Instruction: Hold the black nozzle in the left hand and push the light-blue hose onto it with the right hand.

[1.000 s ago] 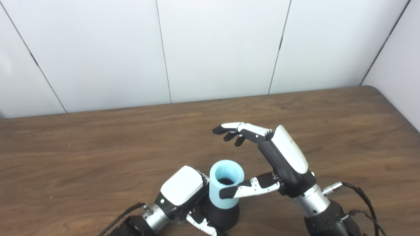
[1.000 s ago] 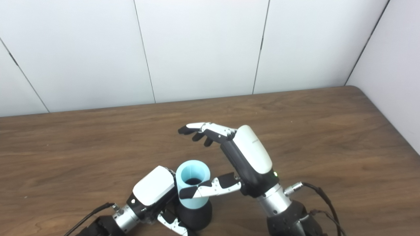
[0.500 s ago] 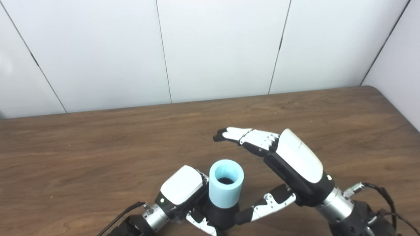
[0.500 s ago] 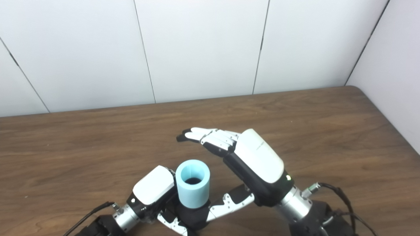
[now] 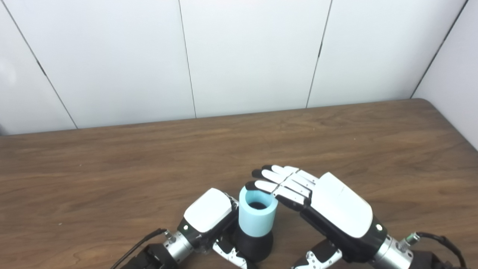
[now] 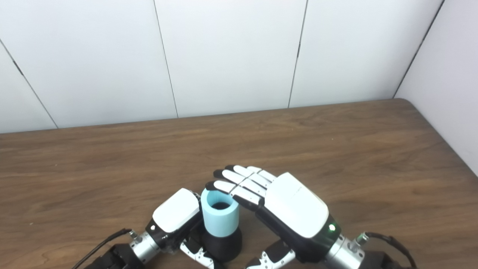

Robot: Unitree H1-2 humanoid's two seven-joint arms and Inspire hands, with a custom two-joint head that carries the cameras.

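The black nozzle (image 5: 254,244) stands at the near edge of the table (image 5: 112,172), gripped by the left hand (image 5: 207,220) just left of it; the light-blue hose (image 5: 257,213) sits upright on the nozzle; the right hand (image 5: 321,205), flat with fingers (image 5: 267,185) extended, holds nothing, its fingertips over the hose's far rim.

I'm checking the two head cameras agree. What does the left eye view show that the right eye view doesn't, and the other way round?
Only the left eye view: almost nothing extra, just a small dark patch at its left edge, too small to identify.

Only the right eye view: more of the side wall and of the table's right edge.

Both: the left hand gripping the nozzle, the hose upright on it, and the open right hand with its fingers flat at the hose's top rim.
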